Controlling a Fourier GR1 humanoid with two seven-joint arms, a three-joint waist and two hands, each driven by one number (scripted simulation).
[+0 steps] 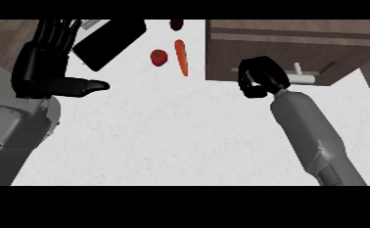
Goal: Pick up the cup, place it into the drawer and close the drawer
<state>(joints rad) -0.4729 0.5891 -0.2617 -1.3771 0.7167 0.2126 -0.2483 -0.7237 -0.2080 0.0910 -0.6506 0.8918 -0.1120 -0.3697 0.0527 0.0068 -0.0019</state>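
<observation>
I see the right hand [259, 78] at center right, fingers curled, holding nothing, right beside the wooden drawer [289, 46] at upper right. My left hand [45, 60] rests spread at upper left

The robot has two smooth grey arms shaped like tubes. Its left hand [45, 65] and right hand [262, 78] are shiny black.

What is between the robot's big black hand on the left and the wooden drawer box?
In the head view, a round red tomato-like vegetable and a long orange carrot lie on the white counter between the open left hand and the brown wooden drawer unit.
</observation>
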